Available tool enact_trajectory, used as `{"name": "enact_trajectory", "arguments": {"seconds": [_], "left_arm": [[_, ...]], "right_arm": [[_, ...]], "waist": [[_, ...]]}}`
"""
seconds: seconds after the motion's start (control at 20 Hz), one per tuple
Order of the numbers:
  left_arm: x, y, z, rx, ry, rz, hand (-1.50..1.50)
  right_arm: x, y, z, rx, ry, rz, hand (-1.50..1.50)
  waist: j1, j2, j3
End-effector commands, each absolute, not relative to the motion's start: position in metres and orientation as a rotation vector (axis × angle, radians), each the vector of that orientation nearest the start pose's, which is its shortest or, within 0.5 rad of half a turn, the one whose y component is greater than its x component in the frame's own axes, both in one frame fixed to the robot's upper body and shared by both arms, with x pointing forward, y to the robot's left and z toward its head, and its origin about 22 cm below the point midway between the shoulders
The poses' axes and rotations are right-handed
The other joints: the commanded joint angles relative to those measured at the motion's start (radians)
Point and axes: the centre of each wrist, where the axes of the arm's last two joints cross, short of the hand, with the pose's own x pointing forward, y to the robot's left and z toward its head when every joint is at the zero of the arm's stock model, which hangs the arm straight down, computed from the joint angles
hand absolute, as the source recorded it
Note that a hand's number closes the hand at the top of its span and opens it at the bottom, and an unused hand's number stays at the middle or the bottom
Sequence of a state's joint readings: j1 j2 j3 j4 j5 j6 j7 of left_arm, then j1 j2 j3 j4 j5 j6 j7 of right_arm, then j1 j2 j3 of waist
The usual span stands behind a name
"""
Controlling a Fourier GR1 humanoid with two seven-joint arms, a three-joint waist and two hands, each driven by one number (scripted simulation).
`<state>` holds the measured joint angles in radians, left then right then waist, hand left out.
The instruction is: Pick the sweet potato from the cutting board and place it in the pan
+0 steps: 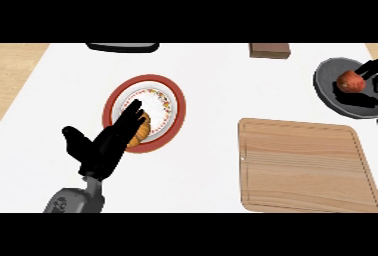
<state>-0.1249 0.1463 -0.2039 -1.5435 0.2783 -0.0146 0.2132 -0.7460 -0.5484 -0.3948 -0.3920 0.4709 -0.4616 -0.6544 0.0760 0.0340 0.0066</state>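
Note:
The reddish-orange sweet potato (pixel 349 81) hangs over the dark grey pan (pixel 328 80) at the far right. My right hand (pixel 368 69) shows only partly at the right edge, its black fingers curled over and beside the sweet potato. The wooden cutting board (pixel 299 167) lies at the lower right with nothing on it. At the lower left my left hand (pixel 103 147) rests open with fingers up, its fingertips overlapping a plate.
A red-rimmed white plate (pixel 159 95) with an orange pastry (pixel 140 136) sits left of centre. A black object (pixel 122 47) and a brown block (pixel 269 50) lie along the far edge. Wooden counter shows at the far left.

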Motion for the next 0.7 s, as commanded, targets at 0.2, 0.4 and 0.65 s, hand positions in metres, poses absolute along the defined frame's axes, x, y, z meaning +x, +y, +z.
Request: {"name": "enact_trajectory", "arguments": {"seconds": [0.2, 0.4, 0.65], "left_arm": [[0.266, 0.194, 0.027, -0.31, -1.404, -0.179, 0.0], [0.27, 0.193, 0.028, -0.312, -1.397, -0.179, 0.0], [0.269, 0.192, 0.032, -0.308, -1.398, -0.183, 0.0]], "right_arm": [[0.354, -0.451, 0.036, -1.174, -1.427, 0.503, -1.5], [0.362, -0.447, 0.042, -1.092, -1.403, 0.51, -1.5], [0.369, -0.437, 0.043, -0.91, -1.592, 0.349, -1.5]], "waist": [[0.047, 0.02, 0.0], [0.044, 0.021, 0.002], [0.03, 0.015, 0.008]]}}
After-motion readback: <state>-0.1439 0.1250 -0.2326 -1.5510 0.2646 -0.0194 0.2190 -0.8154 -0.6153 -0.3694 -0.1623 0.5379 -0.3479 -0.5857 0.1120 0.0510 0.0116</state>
